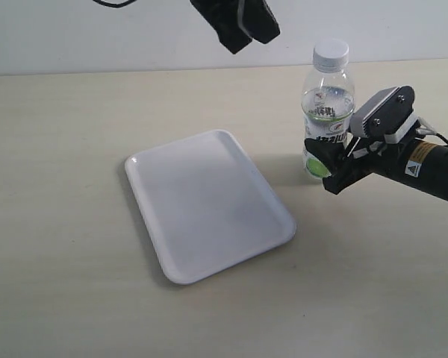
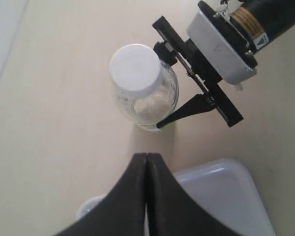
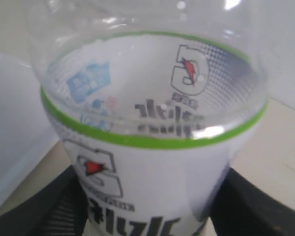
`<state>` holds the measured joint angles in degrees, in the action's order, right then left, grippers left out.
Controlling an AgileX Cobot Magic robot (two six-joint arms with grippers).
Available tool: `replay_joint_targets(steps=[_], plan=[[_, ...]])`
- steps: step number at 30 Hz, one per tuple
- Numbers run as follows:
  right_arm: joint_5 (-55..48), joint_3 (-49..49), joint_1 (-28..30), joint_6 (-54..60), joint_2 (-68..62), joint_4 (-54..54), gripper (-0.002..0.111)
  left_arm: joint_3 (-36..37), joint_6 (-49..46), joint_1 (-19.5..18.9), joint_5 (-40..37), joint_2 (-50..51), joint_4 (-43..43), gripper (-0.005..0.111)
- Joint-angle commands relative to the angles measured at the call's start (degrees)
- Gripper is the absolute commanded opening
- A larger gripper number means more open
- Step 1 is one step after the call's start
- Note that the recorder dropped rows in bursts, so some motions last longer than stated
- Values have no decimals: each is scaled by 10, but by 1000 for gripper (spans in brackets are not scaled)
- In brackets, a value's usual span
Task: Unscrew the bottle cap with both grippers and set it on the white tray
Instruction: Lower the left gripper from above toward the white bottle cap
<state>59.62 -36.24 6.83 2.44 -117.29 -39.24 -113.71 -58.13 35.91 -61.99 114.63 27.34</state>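
Beige table (image 1: 60, 298): right gripper (image 1: 322, 164) clamps the bottle (image 1: 328, 104) (wrist view shows left gripper (image 2: 146, 157) closed, empty).

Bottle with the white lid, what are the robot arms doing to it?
The right gripper clasps the small clear plastic bottle low down, upright beside the flat white rectangular tray. The left gripper hangs shut in the air, touching nothing. The round white plastic cap is not yet off.

The right gripper (image 1: 325, 165) grips the upright bottle (image 1: 328, 104) (cap (image 1: 331, 52) on) beside the white tray (image 1: 209, 205).
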Motion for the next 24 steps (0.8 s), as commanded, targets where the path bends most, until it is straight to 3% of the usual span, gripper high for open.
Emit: replay_joint_targets(steps=[1,6,11,15,20,24], plan=[[-52,-2,1,42,-1,-5,0,-96,69,3,-80,63,-44,0],[-65,-2,1,69,-1,-4,0,-136,91,15,-77,79,-45,5],[-73,-2,1,79,-1,-4,0,-159,91,43,-57,79,-72,43],[-73,-2,1,79,-1,-4,0,-158,87,68,-54,79,-128,66],[-74,-2,1,79,-1,-3,0,-158,39,82,-43,79,-131,73],[-74,-2,1,79,-1,-3,0,-158,112,82,4,80,-130,71]])
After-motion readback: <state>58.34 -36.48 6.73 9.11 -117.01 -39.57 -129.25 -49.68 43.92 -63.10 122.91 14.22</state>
